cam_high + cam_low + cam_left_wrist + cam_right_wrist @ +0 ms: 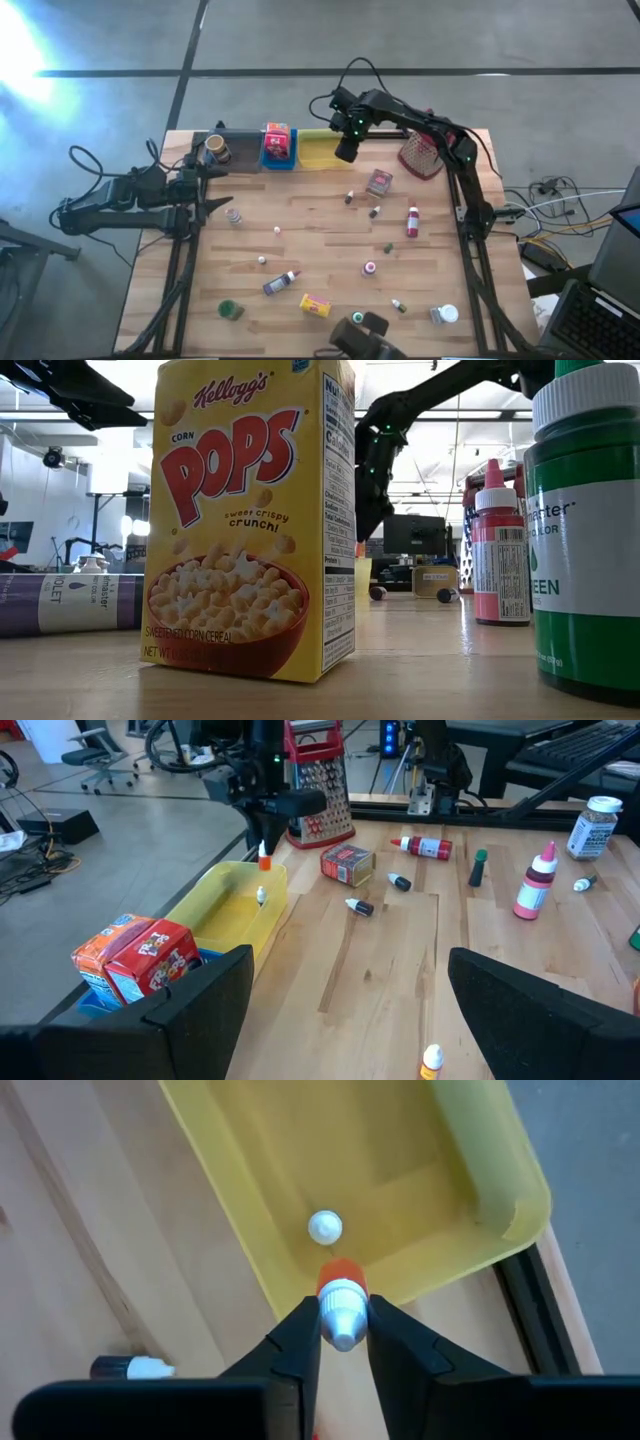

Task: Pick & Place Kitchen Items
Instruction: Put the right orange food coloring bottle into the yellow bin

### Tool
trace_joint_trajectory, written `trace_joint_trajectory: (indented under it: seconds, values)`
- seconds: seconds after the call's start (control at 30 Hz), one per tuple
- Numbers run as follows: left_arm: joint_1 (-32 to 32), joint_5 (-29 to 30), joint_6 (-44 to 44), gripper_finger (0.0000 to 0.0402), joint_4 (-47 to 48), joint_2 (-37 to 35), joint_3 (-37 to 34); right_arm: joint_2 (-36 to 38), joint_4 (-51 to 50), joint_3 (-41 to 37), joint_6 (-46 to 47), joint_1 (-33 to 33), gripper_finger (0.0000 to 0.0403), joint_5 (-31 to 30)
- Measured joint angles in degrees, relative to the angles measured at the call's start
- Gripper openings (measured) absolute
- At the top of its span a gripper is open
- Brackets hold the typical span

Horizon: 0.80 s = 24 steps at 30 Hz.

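**Right arm holds a small bottle over the yellow tray**

At nine o'clock on the table [330, 225], the left gripper [215, 208] waits with its fingers spread wide and nothing between them. Along the far edge, from eleven toward twelve o'clock, sit the grey tray [238, 150] with a jar [218, 149] in it, the blue tray [279, 160] holding red boxes [135, 955], and the yellow tray [420, 1190]. A white-capped bottle [324, 1228] already stands in the yellow tray. At twelve o'clock the right gripper [343, 1342] hangs over that tray's near wall, pinched on an orange-and-white bottle [341, 1302]. The grater [421, 156] stands at one o'clock. More kitchen items are scattered from the centre to six o'clock: a red tin [379, 182], a red bottle [412, 222] and a yellow box [316, 305].
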State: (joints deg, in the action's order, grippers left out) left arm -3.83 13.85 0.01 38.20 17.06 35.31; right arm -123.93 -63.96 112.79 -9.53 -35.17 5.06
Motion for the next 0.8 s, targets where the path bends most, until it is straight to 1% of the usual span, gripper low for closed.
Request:
trace_joint_trajectory:
  seconds: [0.13,0.33,0.57,0.8]
  values:
    - [0.01,0.00,-0.01,0.0339,0.00,0.01,0.00,0.10,0.69,-0.01,0.08,-0.43,0.0062,-0.02]
    - [0.00,0.00,0.00,0.0339,0.00,0.01,0.00,0.10,2.08,-0.43,0.10,-0.70,0.0070,-0.03]
    - [0.00,0.00,0.00,0.0339,0.00,0.02,0.00,0.10,4.81,-0.50,0.24,-0.75,0.0063,-0.02]
    - [0.01,0.00,0.00,0.0339,0.00,0.00,0.00,0.10,5.88,-1.91,1.46,-0.77,0.0070,-0.01]
